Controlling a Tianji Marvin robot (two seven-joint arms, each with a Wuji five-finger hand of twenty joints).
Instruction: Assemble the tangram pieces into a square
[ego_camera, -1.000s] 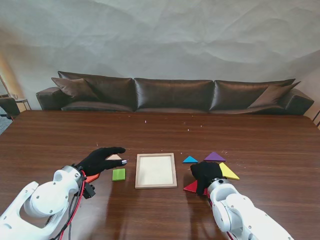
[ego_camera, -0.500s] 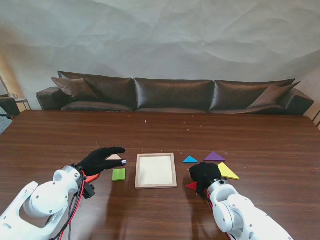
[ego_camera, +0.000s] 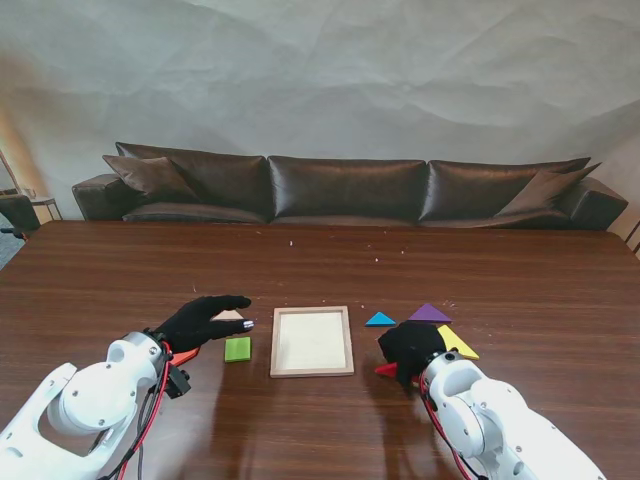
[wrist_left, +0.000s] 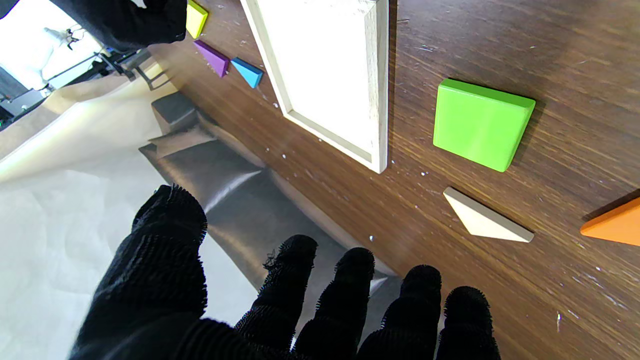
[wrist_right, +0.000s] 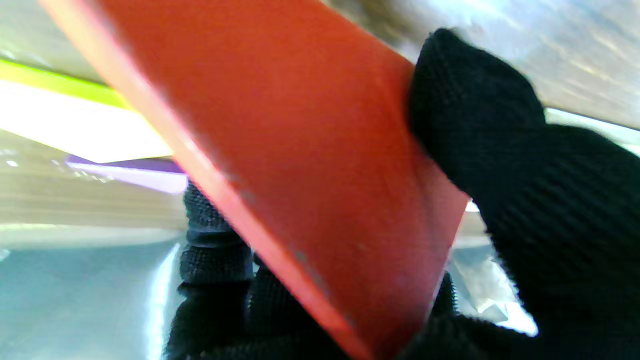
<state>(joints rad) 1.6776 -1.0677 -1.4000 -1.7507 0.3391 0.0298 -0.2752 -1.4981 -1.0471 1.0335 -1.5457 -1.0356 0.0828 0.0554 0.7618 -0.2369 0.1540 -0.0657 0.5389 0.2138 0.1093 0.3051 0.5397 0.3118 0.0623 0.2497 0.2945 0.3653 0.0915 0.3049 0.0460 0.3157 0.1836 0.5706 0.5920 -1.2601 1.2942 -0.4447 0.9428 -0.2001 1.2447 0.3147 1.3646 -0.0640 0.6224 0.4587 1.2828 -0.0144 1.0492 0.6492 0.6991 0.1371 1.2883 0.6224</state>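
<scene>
My left hand: black knit glove. My right hand: black knit glove. Triangle in my right hand: red. Square block: bright green. Frame: pale wood, white inside. Other triangles: blue, purple, yellow, orange, cream. Table: dark brown wood grain.
</scene>
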